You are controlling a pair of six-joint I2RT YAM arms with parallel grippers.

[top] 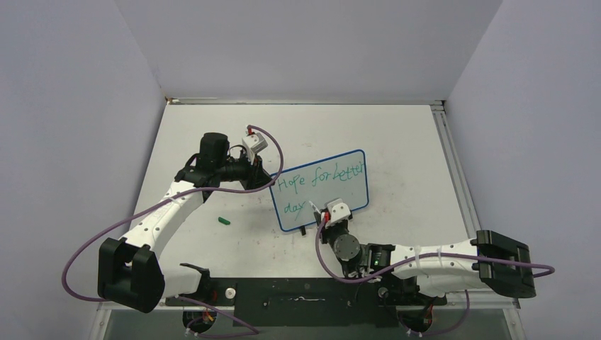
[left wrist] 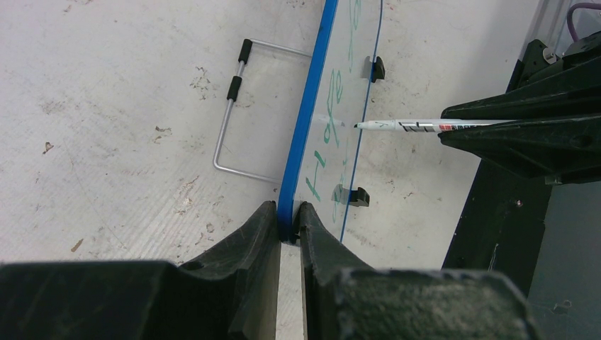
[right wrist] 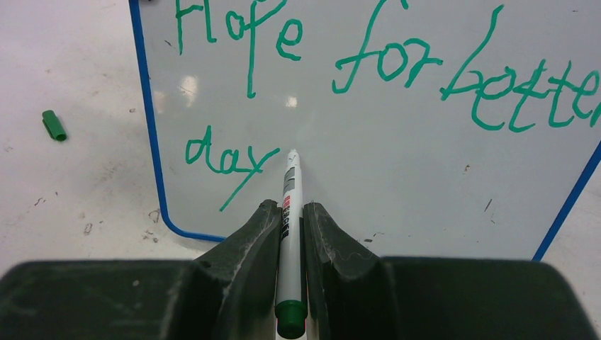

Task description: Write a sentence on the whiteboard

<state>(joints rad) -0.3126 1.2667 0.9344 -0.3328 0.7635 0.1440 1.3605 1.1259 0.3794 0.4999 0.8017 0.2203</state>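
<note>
The whiteboard (top: 333,195) with its blue frame stands tilted mid-table. Green writing (right wrist: 383,64) reads "Hope for better" on the top line and "day" (right wrist: 223,159) below it. My left gripper (left wrist: 288,218) is shut on the whiteboard's blue edge (left wrist: 305,120), holding it from the left side (top: 264,178). My right gripper (right wrist: 289,216) is shut on a white marker (right wrist: 288,212) with a green end; its tip (right wrist: 293,153) sits at the board just right of "day". The marker (left wrist: 418,126) also shows in the left wrist view, tip toward the board.
A green marker cap (top: 225,221) lies on the table left of the board, also in the right wrist view (right wrist: 53,125). A wire stand (left wrist: 237,113) lies flat behind the board. Two black feet (left wrist: 352,196) clip the board's lower edge. The walls enclose the table.
</note>
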